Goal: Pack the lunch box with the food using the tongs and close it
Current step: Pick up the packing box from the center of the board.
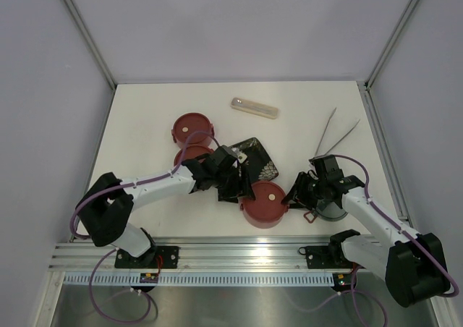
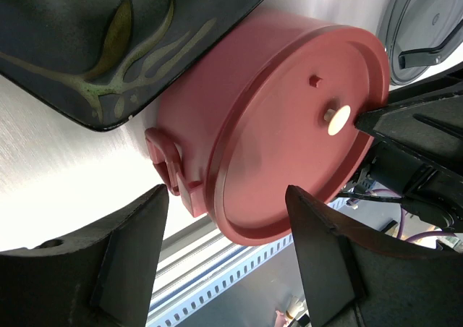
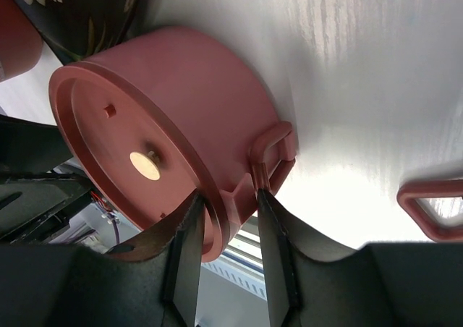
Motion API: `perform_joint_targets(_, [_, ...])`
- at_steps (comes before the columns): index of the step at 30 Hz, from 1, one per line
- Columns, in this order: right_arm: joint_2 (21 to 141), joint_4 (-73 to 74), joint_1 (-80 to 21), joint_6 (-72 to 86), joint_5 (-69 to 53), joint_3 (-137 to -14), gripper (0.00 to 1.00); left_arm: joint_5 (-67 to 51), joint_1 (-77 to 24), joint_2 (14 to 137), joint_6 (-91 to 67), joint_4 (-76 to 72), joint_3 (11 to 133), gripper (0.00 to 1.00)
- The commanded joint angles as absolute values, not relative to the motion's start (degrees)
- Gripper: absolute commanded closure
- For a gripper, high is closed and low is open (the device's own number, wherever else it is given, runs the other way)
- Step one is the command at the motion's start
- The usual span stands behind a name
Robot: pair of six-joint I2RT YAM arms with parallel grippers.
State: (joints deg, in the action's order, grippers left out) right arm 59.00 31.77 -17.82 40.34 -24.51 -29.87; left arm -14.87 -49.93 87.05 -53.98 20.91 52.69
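Opening at the lidded red bowl's rim, my right jaws sit near the white tabletop's point(image 1: 145, 117) front edge; my left jaws gape beside it; pale lilac walls point(image 1: 239, 30) enclose us.

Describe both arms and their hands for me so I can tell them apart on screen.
The left arm and right arm look alike: white links, bulky black joints, and a purple cable looping along each. The left hand and right hand each have two flat matte-black fingers.
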Motion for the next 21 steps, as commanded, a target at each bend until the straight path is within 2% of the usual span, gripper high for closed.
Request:
perform_joint_targets(1, [58.6,33.1,-17.7,39.9,-23.1,-31.8,0.59,-15.6,-50.2,83.7,-54.6,18.1,51.8,0.31])
perform_joint_targets(3, [58.0,33.5,-17.7,40.3,-22.4,-32.1,0.57,-14.8,-50.4,83.1,-54.7,18.3,51.3,0.31])
perform_joint_targets(7, [57.7,33.0,-17.7,41.3,-22.7,-32.0,0.56,-14.8,-50.4,82.7,-54.8,18.0,50.7,0.38])
perform_joint_targets(15, [57.8,32.7,-17.7,41.3,-23.2,-32.0,0.51,-15.7,-51.1,84.2,-55.7,15.6,49.7,0.38])
perform_joint_targets(21, [58.3,31.9,-17.7,41.4,-23.9,-32.2,0.55,-15.2,-51.2,85.3,-55.5,14.3,49.6,0.39])
